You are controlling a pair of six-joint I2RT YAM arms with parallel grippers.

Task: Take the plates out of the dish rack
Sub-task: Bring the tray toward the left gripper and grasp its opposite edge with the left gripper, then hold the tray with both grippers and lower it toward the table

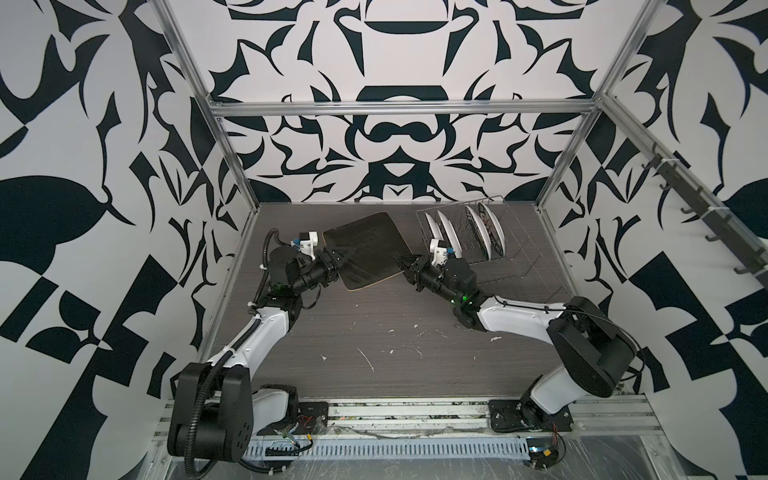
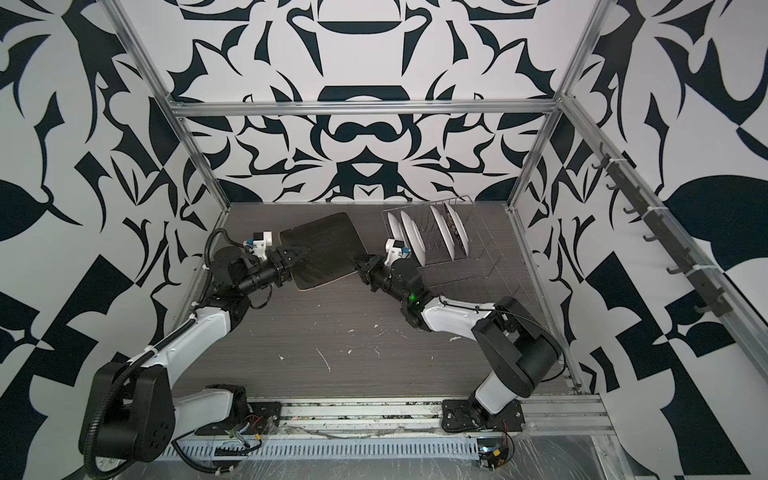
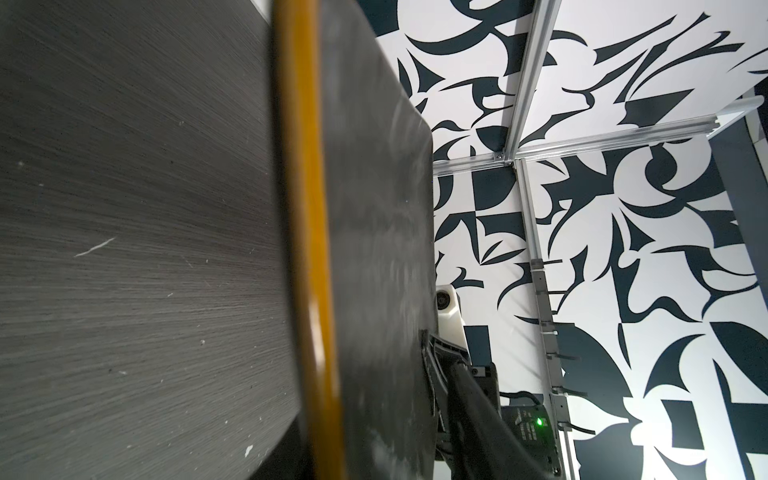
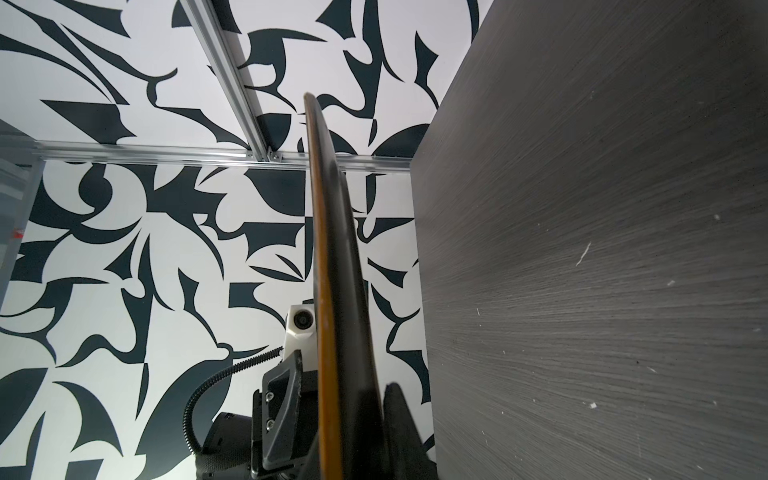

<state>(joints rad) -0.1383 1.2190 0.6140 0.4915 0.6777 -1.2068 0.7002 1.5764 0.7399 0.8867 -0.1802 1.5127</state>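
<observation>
Writing first: the only lettering we can spot is a dark band on the face of one plate (image 1: 485, 227) standing in the rack (image 1: 513, 245). It's too small and blurry in both top views to read, and we see no brand names anywhere.

The wire rack sits at the back right of the table (image 1: 374, 332). It holds the white plates (image 1: 448, 230), at least four by our count. They stand on edge between the prongs and lean a bit, two near the rack's left end and the rest further right. The front part of the rack is just bare wire.

The dark plate (image 1: 365, 245), a rounded square, is out of the rack. It hangs tilted above the table just left of the rack, between the two arms. The wrist views show a mustard-brown edge running round it.

The right claw (image 1: 400, 261) is pinching the plate's near right corner, fingers pressed tight on the rim. The left claw (image 1: 347, 254) has its fingers on either side of the plate's left edge. It's not actually squeezing yet, just sitting around it.
</observation>
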